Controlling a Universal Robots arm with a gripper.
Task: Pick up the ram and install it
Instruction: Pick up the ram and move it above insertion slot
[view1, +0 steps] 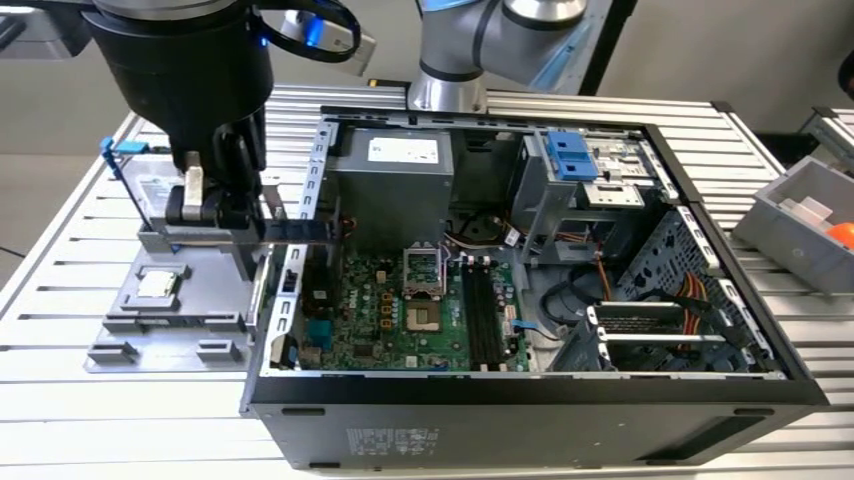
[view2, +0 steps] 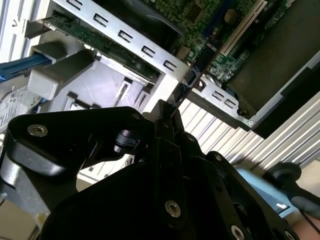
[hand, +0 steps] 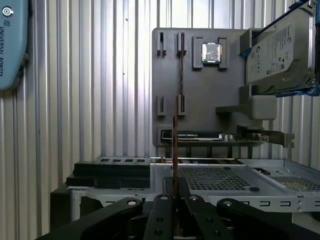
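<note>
In the exterior view, one black two-fingered gripper (view1: 247, 228) is clenched on one long, thin ram stick (view1: 296, 232), which looks dark and lies level. The stick hangs partly over the open black metal computer case (view1: 534, 420), across its side wall on the exterior view's left. I cannot tell whether it touches that wall. Inside the case lies one large green motherboard (view1: 387, 320). Beside the case, under the gripper, one grey plastic fixture plate (view1: 134, 325) rests on the slatted aluminium bench (view1: 54, 300). The plate carries one square silver processor chip (view1: 158, 283) and one upright silver hard drive (view1: 154, 190). One grey bin (view1: 787, 215) stands off the case's far side.

In the second wrist view, the gripper (view2: 167, 112) grips the ram stick (view2: 197, 67) edge-on. The stick crosses the case's slotted silver frame rail (view2: 125, 35), with the motherboard (view2: 200, 15) beyond it.

In the first wrist view, the gripper (hand: 175, 210) holds the ram stick (hand: 174, 145) as one thin upright line. It rises past the case's perforated panel (hand: 215, 177) towards the fixture plate (hand: 200, 95). On that plate are the processor chip (hand: 211, 52), the hard drive (hand: 277, 52) and one flat black expansion card (hand: 197, 136), which lies nearest the case.
</note>
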